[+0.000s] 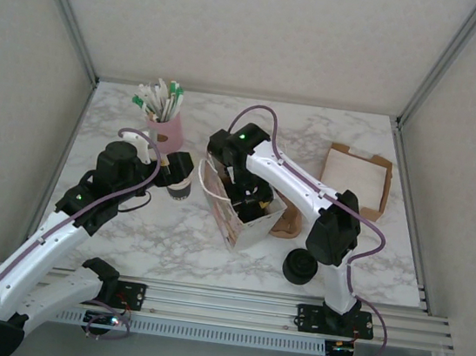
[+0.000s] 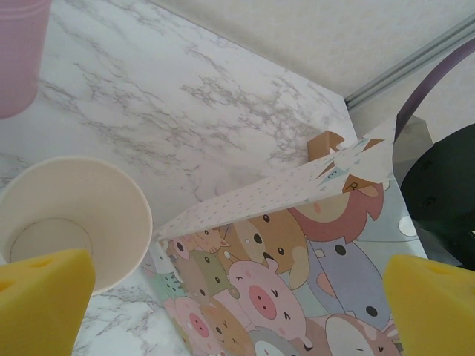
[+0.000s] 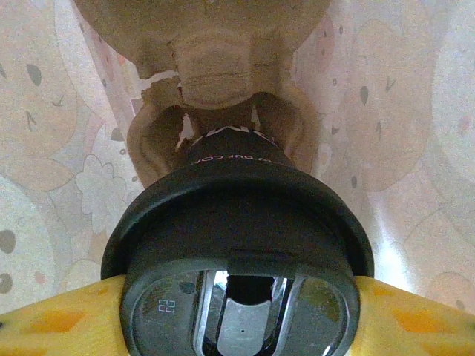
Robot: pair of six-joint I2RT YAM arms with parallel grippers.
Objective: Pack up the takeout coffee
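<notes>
**A:** Where is the coffee right now?

**B:** The takeout coffee, a paper cup with a black lid, is down inside the cartoon-animal gift bag in the middle of the marble table. The right gripper reaches into the bag from above. Its yellow pads press on the lid's rim from either side, so the jaws are about half open and closed on the cup. Under the cup sits a moulded pulp cup holder. I cannot tell whether the base is seated in it yet.

**A:** How should the cup go in?

**B:** I would say straight down and upright, centred over the holder's pocket. The jaws should let go only once the base is resting there. Then the arm should lift straight up, because the bag's paper walls are close on both sides and a sideways pull could tip the bag over.

**A:** And the other arm?

**B:** The left gripper hangs just to the left of the bag, with its jaws spread as wide as they go and nothing in them. One pad hangs over the near rim of a lidless cup, though I cannot tell if they touch. That cup stands close beside the bag.

**A:** Anything else nearby?

**B:** There is a stack of black lids at the near right.
</notes>
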